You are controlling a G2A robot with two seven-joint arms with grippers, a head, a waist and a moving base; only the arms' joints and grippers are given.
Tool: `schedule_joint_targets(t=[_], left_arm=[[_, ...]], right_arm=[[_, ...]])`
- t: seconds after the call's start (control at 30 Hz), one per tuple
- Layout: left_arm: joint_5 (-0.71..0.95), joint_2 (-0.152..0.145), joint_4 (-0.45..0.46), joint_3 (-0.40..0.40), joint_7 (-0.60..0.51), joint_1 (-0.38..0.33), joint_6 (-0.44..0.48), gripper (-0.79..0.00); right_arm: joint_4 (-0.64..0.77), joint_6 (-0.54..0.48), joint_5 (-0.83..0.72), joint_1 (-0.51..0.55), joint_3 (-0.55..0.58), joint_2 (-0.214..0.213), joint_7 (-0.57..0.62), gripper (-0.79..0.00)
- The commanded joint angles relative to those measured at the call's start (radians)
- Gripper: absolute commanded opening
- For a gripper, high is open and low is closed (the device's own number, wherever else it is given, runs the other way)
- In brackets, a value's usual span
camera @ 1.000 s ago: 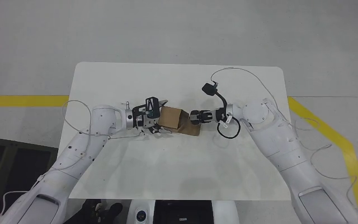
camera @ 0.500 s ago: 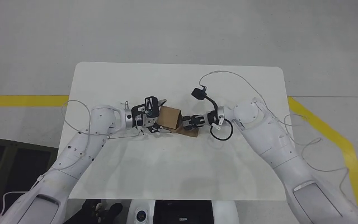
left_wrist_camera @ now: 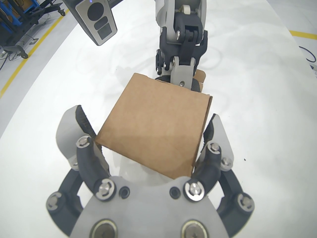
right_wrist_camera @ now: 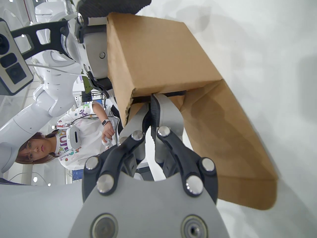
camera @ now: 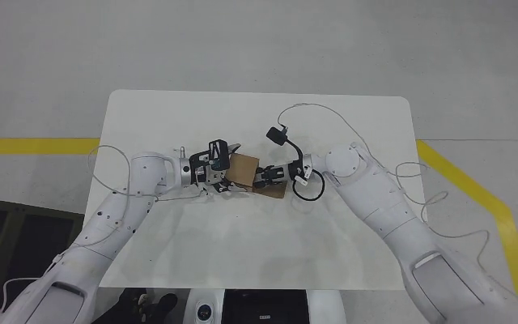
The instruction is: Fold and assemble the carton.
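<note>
Caution: treating carton (camera: 245,171) as light, crease-prone board, left end between left gripper's open fingers, prodding right end with pressed-together right gripper (right_wrist_camera: 151,99).

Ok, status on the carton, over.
Left end effector open around carton. Right end effector shut, tip in carton's open end, flap unfolded. Nothing blocking.

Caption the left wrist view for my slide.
Left claw is open around the brown carton on the white table; the right claw meets its far end.
</note>
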State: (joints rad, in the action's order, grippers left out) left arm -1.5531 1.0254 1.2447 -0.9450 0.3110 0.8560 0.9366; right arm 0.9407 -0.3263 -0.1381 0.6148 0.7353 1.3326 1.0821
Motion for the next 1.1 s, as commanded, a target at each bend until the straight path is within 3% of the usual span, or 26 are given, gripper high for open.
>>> schedule_joint_targets(t=[0.0,0.63,0.87,1.07], left_arm=[[-0.001,0.000,0.001,0.000,-0.001,0.000,-0.001,0.000],[0.005,0.001,0.003,-0.005,-0.017,0.006,-0.006,0.000],[0.012,0.002,0.002,-0.009,-0.025,0.007,-0.012,0.000],[0.023,0.003,0.000,-0.012,-0.033,0.008,-0.019,0.000]], right_arm=[[-0.018,-0.009,-0.009,-0.009,-0.010,0.009,0.000,-0.785],[-0.162,-0.099,-0.064,-0.056,-0.053,0.070,-0.008,-0.785],[-0.170,-0.106,-0.049,-0.047,-0.020,0.056,0.000,-0.785],[-0.093,-0.055,0.003,-0.017,0.039,0.016,0.021,-0.785]])
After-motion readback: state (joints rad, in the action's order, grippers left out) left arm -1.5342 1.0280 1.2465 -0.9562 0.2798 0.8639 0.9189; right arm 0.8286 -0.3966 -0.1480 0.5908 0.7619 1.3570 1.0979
